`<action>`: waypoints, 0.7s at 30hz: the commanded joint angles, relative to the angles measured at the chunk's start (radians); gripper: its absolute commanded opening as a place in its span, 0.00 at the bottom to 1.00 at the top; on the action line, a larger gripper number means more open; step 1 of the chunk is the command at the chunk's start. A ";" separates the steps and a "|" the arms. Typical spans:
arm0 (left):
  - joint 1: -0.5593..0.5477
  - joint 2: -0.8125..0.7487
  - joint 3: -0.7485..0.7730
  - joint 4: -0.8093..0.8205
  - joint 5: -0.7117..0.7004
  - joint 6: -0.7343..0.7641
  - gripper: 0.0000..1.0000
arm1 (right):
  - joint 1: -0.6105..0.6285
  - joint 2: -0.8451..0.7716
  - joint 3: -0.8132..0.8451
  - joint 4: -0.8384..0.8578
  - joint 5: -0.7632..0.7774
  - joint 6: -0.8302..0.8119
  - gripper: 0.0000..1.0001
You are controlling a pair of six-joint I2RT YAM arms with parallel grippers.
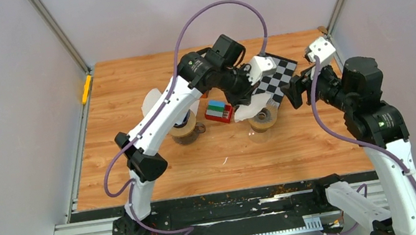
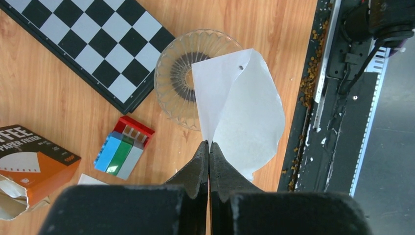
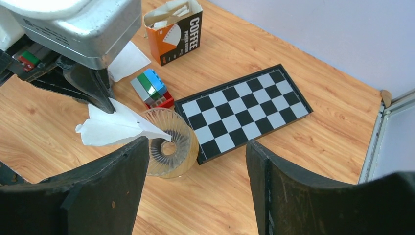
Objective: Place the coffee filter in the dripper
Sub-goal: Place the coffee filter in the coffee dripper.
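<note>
My left gripper [image 2: 209, 143] is shut on the point of a white paper coffee filter [image 2: 242, 105], holding it partly unfolded over the near rim of the clear ribbed glass dripper [image 2: 178, 81]. In the top view the filter [image 1: 248, 111] hangs just left of the dripper [image 1: 264, 120], below the left gripper [image 1: 244, 94]. In the right wrist view the filter [image 3: 115, 128] hovers at the dripper's [image 3: 172, 145] left rim. My right gripper [image 3: 195, 161] is open and empty, right of the dripper [image 1: 290, 93].
A checkerboard [image 1: 275, 78] lies just behind the dripper. A block of coloured bricks [image 1: 219, 110] sits to its left. An orange coffee filter box [image 3: 173, 32] and a loose white filter [image 3: 128, 59] lie beyond the bricks. A black rail [image 1: 220, 207] runs along the table's near edge.
</note>
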 commanded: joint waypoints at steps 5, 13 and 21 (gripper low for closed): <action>-0.024 0.031 0.066 -0.003 -0.047 0.017 0.05 | -0.013 -0.014 -0.056 0.007 0.010 -0.003 0.71; -0.024 0.023 0.046 0.058 -0.042 -0.035 0.22 | -0.023 -0.016 -0.076 0.016 0.009 0.004 0.71; -0.024 0.015 0.014 0.092 -0.042 -0.070 0.31 | -0.029 -0.014 -0.095 0.027 0.001 0.011 0.71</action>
